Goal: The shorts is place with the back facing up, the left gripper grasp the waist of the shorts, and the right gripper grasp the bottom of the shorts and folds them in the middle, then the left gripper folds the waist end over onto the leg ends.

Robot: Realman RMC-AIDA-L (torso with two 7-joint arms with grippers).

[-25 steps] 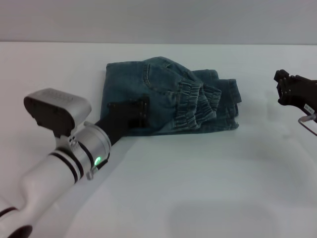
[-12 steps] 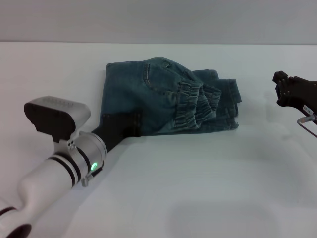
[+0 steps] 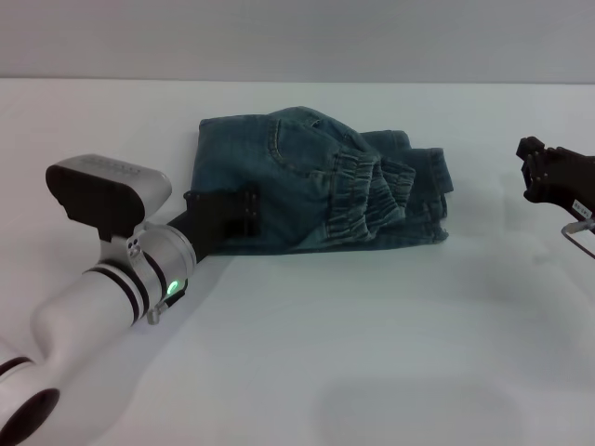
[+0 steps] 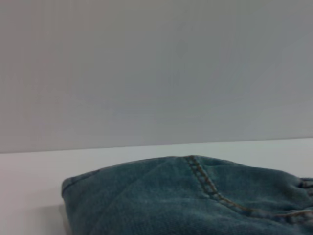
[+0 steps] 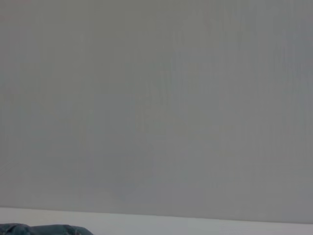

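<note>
While the shorts [image 3: 316, 181] lie folded into a compact bundle on the white bench [image 3: 372, 334], toward its far edge and about midway between its two sides, my left gripper [image 3: 244, 214] rests low at the bundle's near left corner. Its black body overlaps the denim there in the head view, but I cannot tell whether its fingers are apart or closed, nor whether they hold any cloth.

The waist of the shorts [image 3: 370, 197], a gathered ruffled band, lies on top of the bundle, turned over toward its right half, with a back pocket's stitched seam showing just beyond it. In my left wrist view the denim [image 4: 195, 196] fills the near part of the picture, a double-stitched seam running across it, with the bench and a plain grey wall behind.

My right gripper [image 3: 535, 167] hangs well apart from the shorts, near the right edge of the bench, holding nothing; whether its fingers are spread or together I cannot make out. My right wrist view shows mostly the wall, with only a sliver of denim [image 5: 44, 229] at one corner.
</note>
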